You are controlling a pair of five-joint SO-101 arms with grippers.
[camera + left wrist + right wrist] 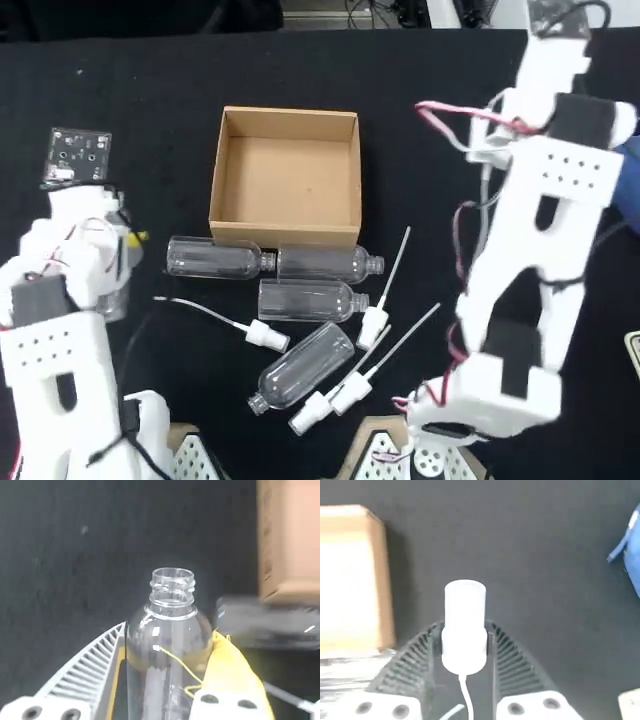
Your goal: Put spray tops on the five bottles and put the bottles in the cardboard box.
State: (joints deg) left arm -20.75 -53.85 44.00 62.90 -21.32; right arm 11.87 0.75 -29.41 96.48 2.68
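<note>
My left gripper (pixel 170 632) is shut on a clear, uncapped bottle (pixel 172 587) and holds it upright; in the high view the left gripper (pixel 118 262) is at the table's left side. My right gripper (pixel 465 628) is shut on a white spray top (pixel 465 605), whose thin tube trails back between the fingers. The right gripper (pixel 388 452) is at the right side. Several clear bottles (pixel 305 299) lie on their sides in front of the open cardboard box (pixel 285 228). Several loose spray tops (pixel 268 335) with long tubes lie among them.
The table is covered in black cloth. A small circuit board (pixel 73 155) is mounted on the left arm. Something blue (pixel 630 180) shows at the right edge behind the right arm. Red and white cables (pixel 455 130) hang off that arm.
</note>
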